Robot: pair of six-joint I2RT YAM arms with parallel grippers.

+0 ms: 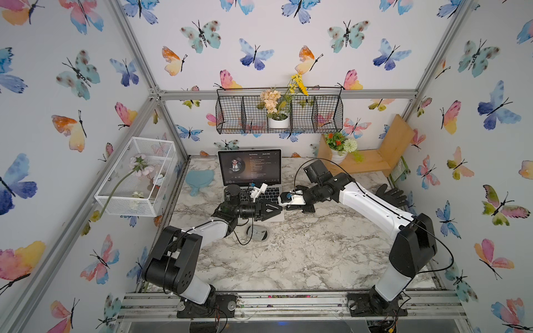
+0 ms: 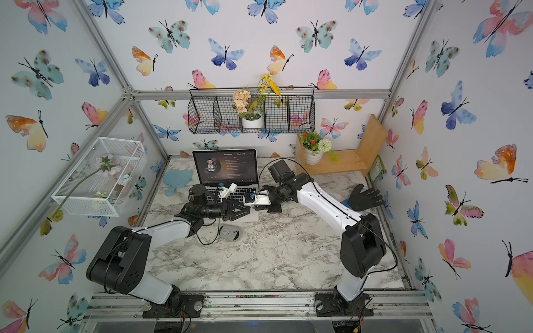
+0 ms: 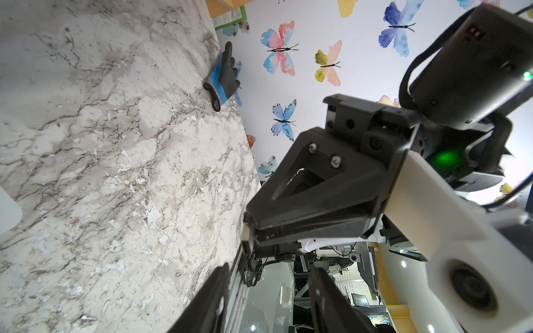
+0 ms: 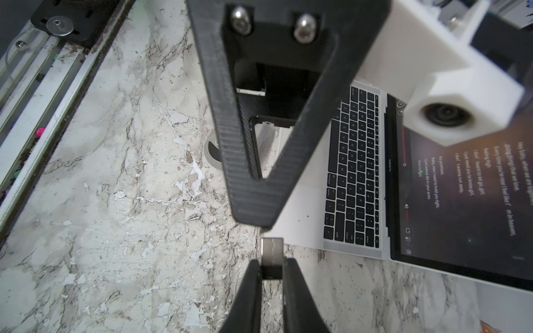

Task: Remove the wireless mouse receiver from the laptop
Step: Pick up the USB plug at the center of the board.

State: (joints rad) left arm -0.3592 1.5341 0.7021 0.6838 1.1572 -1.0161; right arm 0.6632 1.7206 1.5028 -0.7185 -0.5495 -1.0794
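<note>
Clear of the laptop (image 4: 354, 161), the wireless mouse receiver (image 4: 272, 247) is pinched in the closed right gripper (image 1: 284, 203), just below centre in a top view, and faced by the part-open, empty left gripper (image 3: 269, 274), seemingly for a handover.

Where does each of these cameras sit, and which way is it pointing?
Top views: a pair high above the arm bases, looking down at the table and laptop; the left arm and right arm show whole.
Left wrist: on the left arm, looking past its open left gripper at the right gripper and glove.
Right wrist: on the right arm, looking past the right gripper, shut on the receiver, at the left gripper and laptop.
Shared: each wrist view shows the other gripper.
</note>
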